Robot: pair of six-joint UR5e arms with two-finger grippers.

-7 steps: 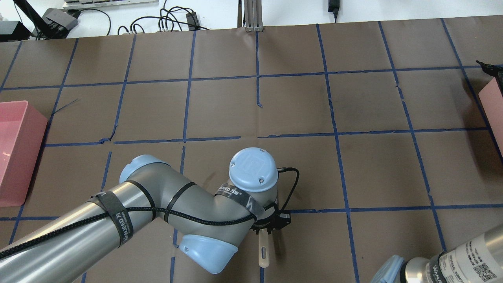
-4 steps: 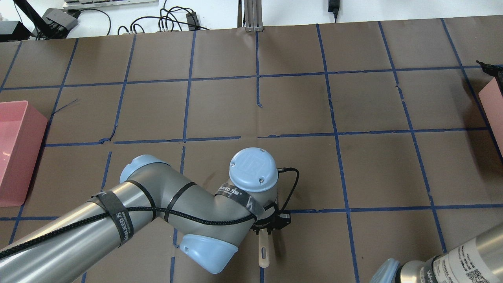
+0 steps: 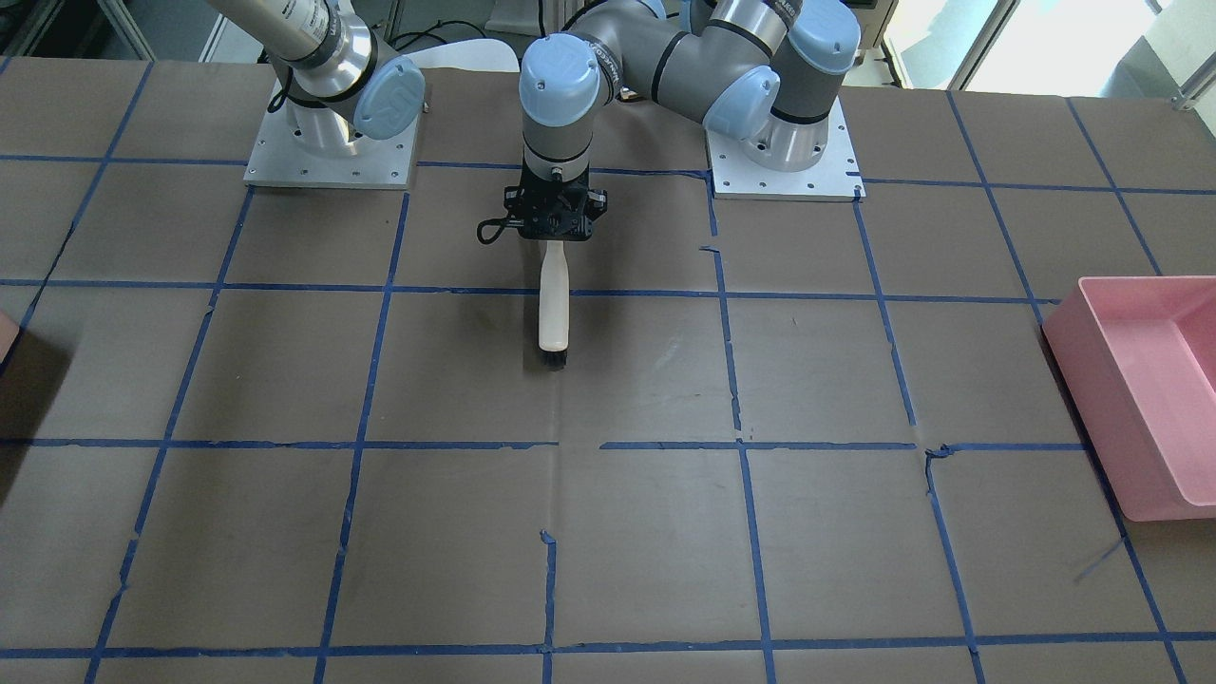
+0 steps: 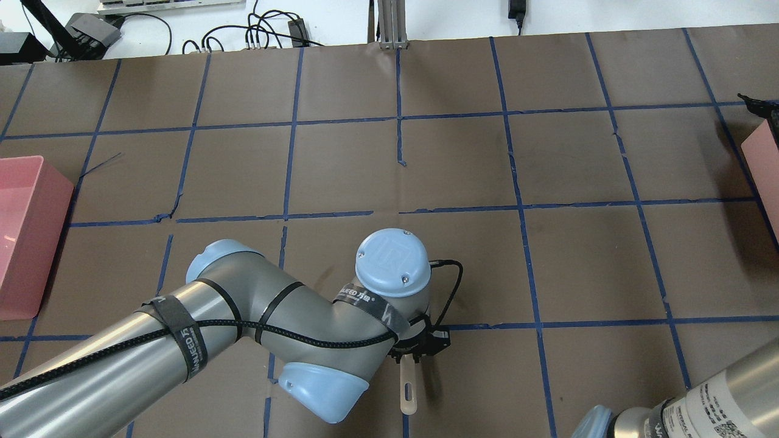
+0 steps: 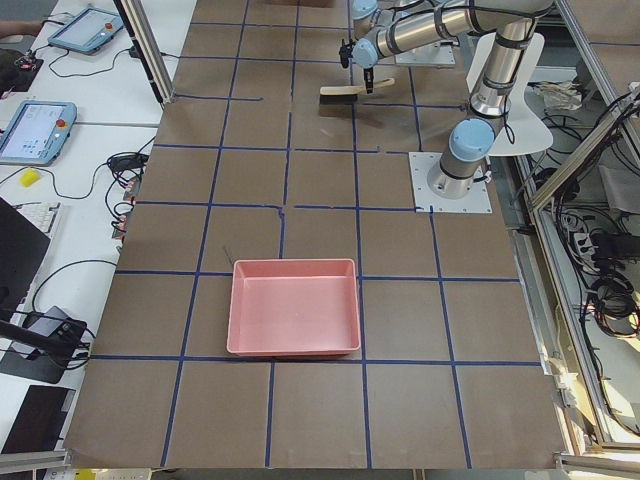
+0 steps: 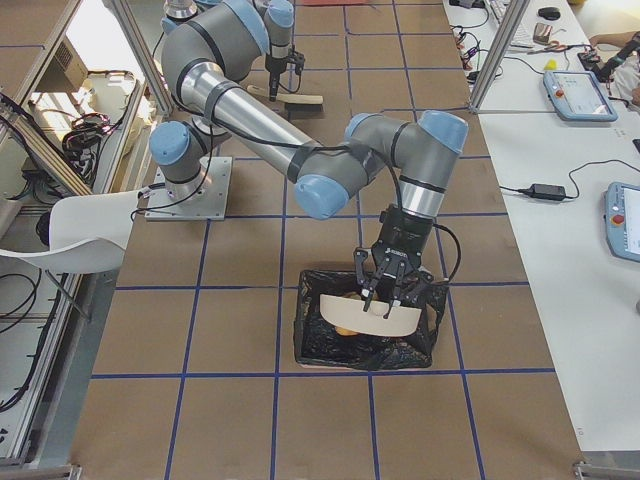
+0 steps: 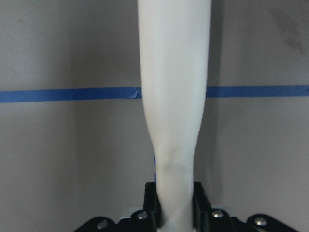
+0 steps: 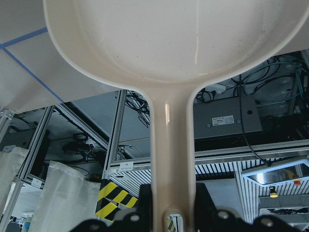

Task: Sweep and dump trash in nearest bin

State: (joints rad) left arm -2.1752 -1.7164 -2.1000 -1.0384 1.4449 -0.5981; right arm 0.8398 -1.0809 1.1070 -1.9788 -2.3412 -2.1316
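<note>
The trash (image 6: pixel 344 327) looked light and hard, best scooped. Right gripper (image 8: pixel 171 204) pinched the dustpan (image 8: pixel 169 38); left gripper (image 7: pixel 174 202) pinched the brush (image 7: pixel 175 72).

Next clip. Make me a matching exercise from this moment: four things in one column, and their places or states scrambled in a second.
Things:
1. brush
2. dustpan
3. pink tub
4. bin

Places or states:
A. lined with a black bag
B. held by the left gripper at mid-table
C. at the table's end on the robot's left
D. held by the right gripper over the bin

Pairs: 1-B; 2-D; 3-C; 4-A
</note>
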